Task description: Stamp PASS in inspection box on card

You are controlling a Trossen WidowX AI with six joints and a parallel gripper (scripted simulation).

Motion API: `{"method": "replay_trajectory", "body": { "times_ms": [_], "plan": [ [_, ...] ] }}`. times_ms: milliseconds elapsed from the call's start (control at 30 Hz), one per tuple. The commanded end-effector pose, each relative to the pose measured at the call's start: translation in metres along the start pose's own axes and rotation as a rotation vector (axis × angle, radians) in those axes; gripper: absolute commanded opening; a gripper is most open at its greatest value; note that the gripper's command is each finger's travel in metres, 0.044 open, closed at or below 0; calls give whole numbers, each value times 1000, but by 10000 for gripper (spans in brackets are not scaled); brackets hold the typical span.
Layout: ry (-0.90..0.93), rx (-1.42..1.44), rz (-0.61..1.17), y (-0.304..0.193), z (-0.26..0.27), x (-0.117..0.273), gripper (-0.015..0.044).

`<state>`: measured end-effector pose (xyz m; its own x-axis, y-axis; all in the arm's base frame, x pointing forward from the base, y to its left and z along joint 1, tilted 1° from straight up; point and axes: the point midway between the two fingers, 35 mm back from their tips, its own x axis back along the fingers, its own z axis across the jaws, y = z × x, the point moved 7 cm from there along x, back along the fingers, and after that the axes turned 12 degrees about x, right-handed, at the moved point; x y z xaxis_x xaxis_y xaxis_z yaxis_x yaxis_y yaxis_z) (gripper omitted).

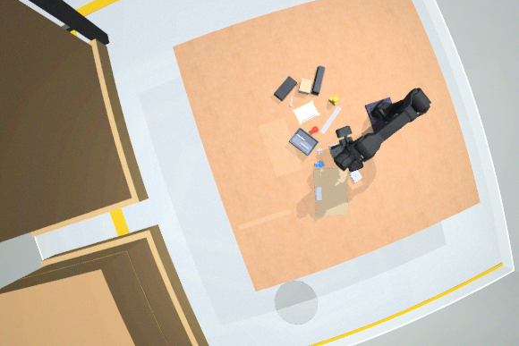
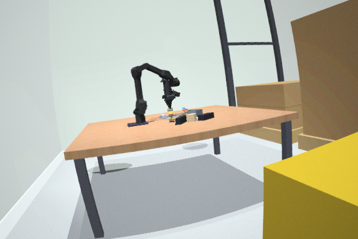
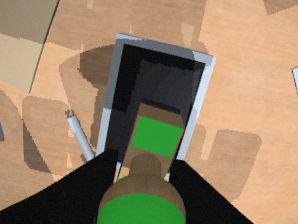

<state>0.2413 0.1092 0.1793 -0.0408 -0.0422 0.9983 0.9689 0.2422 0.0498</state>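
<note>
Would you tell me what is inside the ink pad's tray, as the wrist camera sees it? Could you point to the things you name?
A dark pad surface (image 3: 167, 77) shows inside the grey-rimmed tray (image 3: 207, 75). The green-labelled stamp (image 3: 157, 136) hides the lower part, so whatever lies there is not visible.

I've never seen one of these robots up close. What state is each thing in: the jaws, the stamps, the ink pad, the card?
Jaws: shut on the green-topped stamp.
Green-topped stamp: held over the ink pad; contact unclear.
Ink pad: open, dark surface showing.
Red stamp: on the bench, not held.
Blue stamp: on the bench, not held.
Yellow stamp: standing on the bench.
Card: I can't tell which piece it is.
</note>
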Motion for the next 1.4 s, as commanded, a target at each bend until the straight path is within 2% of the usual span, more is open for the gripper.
{"method": "replay_trajectory", "body": {
  "times_ms": [0, 1367],
  "plan": [
    [0, -3, 1, 0, 0, -4, 0],
    [1, -1, 1, -1, -1, -31, 0]
  ]
}}
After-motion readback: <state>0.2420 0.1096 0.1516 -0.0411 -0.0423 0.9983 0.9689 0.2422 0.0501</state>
